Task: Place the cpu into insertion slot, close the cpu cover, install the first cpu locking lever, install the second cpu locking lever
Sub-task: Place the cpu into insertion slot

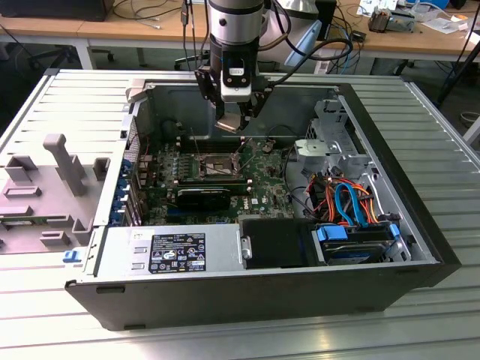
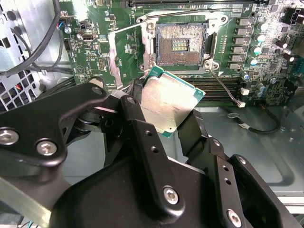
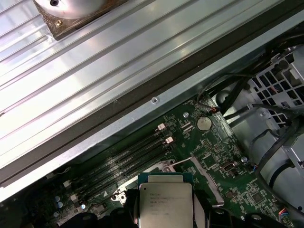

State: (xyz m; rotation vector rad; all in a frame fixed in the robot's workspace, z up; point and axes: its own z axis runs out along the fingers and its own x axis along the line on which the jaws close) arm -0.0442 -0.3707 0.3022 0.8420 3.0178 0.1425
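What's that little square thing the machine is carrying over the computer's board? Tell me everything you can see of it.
That is the cpu, a small flat square chip with a dull silver-grey metal top, some fine print on it and a thin green border. The end effector holds it, with black fingers clamped on two opposite edges. It hangs in the air above the green board, apart from the open insertion slot, and touches nothing else.

Second wrist view: cpu (image 2: 171, 95) side edges hidden behind hand's (image 2: 164, 105) black fingers (image 2: 141, 124). First wrist view: cpu cut off by frame edge. Exterior view: arm (image 1: 236, 22) cropped at picture's top edge; insertion slot (image 1: 215, 165) contents too small to tell.
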